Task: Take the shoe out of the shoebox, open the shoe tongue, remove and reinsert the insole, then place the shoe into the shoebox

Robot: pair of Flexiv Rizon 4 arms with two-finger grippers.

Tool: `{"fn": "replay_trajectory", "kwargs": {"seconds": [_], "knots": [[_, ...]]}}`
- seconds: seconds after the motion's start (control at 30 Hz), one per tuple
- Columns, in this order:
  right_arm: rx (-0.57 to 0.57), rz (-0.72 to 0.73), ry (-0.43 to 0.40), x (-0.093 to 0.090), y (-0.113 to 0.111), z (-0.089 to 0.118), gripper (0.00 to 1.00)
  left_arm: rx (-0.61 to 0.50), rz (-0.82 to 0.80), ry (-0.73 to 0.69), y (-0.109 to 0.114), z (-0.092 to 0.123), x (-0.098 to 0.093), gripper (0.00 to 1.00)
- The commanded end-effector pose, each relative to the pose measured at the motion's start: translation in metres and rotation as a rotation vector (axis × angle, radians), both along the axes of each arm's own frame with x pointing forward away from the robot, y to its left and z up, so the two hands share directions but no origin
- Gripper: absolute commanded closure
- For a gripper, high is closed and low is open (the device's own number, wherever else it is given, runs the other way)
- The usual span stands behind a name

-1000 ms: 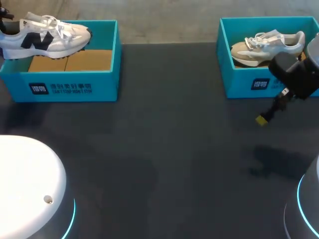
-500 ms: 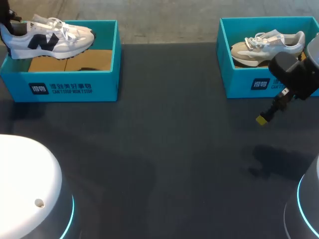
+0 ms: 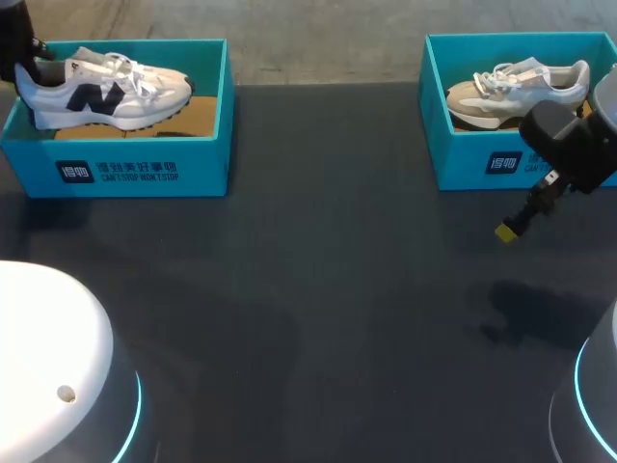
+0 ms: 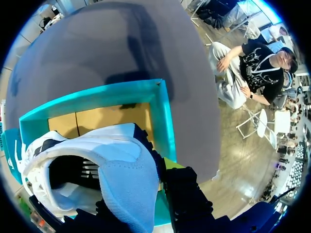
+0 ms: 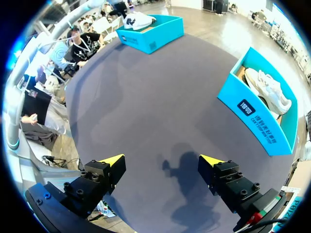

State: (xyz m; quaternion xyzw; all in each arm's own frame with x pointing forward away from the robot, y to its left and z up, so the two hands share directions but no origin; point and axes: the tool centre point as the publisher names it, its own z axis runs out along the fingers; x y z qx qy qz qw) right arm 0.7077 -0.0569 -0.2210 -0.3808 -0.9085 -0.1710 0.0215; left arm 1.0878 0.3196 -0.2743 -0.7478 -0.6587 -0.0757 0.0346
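**Head view vs wrist cams: left hand (image 3: 23,48) has the white shoe (image 3: 101,90) by the heel**

Head view shows the white shoe over the left shoebox (image 3: 145,169), toe pointing toward the middle of the desk (image 3: 318,289). Left wrist view adds what that one can't: the heel clamped between the dark fingers, and the cardboard box floor underneath. Right wrist view has the right hand (image 5: 160,161) over the desk, fingers spread wide with nothing between them. The right shoebox (image 5: 252,116) sits beside it with a beige shoe (image 5: 267,90) inside.
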Motion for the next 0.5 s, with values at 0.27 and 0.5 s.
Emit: {"fn": "replay_trajectory", "kwargs": {"seconds": [0.27,0.5], "knots": [[-0.004,-0.002,0.002,0.001,0.001,-0.001,0.0,0.01,-0.008,-0.012,-0.004,-0.025,0.008,1.0],[-0.004,-0.002,0.002,0.001,0.001,-0.001,0.0,0.009,-0.014,-0.005,-0.007,-0.04,0.011,1.0]]}}
